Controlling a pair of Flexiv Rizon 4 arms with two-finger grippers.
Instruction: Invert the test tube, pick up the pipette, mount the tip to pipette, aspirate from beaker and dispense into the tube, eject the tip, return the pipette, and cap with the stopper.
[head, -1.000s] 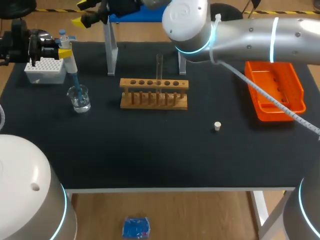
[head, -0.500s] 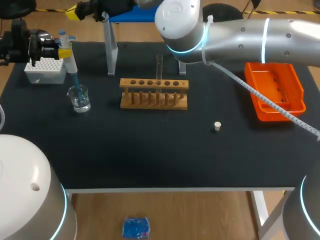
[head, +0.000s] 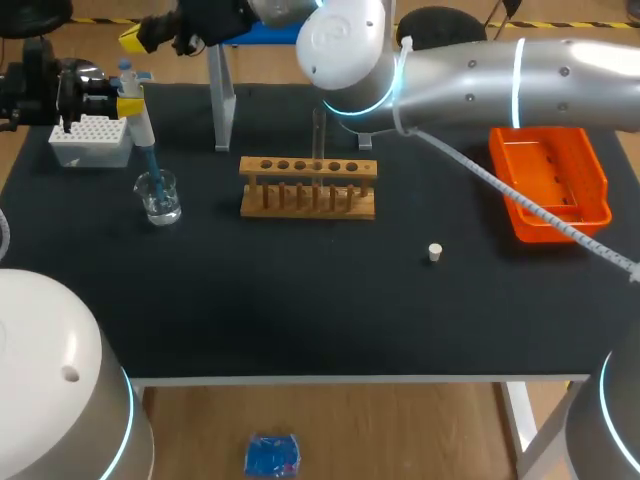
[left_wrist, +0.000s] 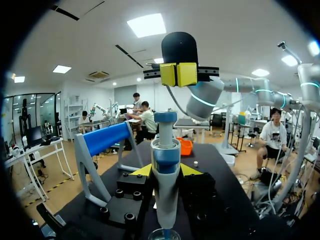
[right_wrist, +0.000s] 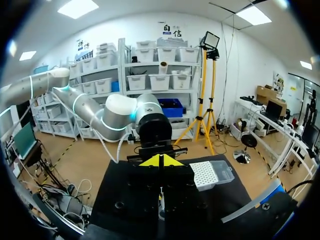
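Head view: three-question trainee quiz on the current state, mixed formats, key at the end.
1. True or false: the stopper is plugged into the test tube.
2. Which gripper holds the pipette? A left; B right; C neither.
3. Fill in: the pipette's blue tip dips into the ____.
Key: 1 false, it lies on the table, apart from the tube. 2 A, the left gripper has its fingers clamped on it. 3 beaker.

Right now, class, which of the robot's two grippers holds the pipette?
The left gripper: it is shut on the pipette, whose tip dips into the beaker. The right gripper, also shut, holds nothing.
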